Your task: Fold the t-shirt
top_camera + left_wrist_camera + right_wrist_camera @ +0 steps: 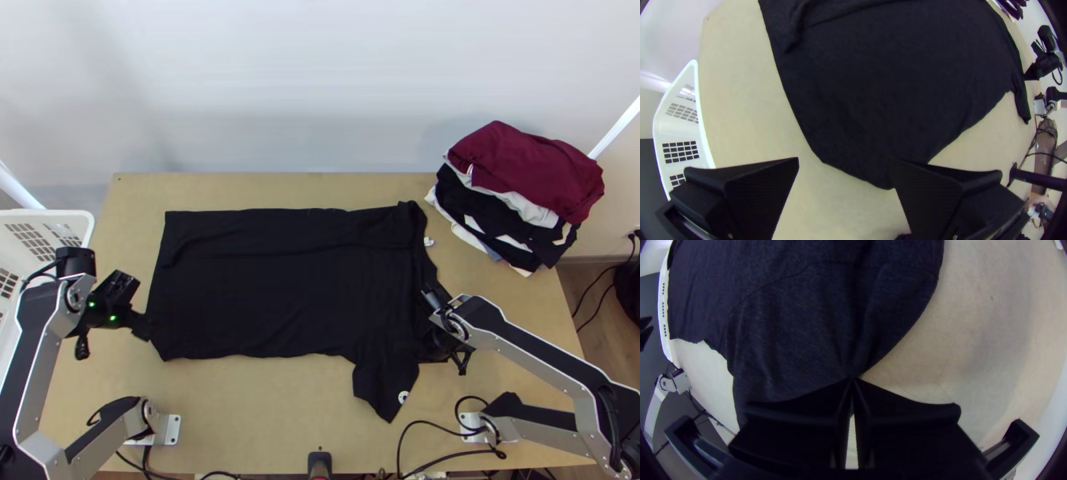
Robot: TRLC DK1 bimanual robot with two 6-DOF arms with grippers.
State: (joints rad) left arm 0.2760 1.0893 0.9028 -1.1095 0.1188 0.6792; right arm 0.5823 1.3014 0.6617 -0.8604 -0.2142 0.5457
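A black t-shirt (280, 280) lies spread across the table, its top edge and right side rumpled, with a sleeve pointing toward the near edge. At the shirt's lower left corner is my left gripper (142, 324); in the left wrist view the same gripper (844, 178) stands open beside the t-shirt (889, 89), one finger overlapping its corner. My right gripper (428, 340) is at the shirt's right side. In the right wrist view, that gripper (852, 380) is shut on an edge of the t-shirt (809, 329), the cloth gathering into creases at the fingertips.
A pile of folded clothes (524, 192), dark red on top, sits at the table's back right corner. A white basket (48, 216) stands at the left edge. Cables (448, 452) run along the near edge.
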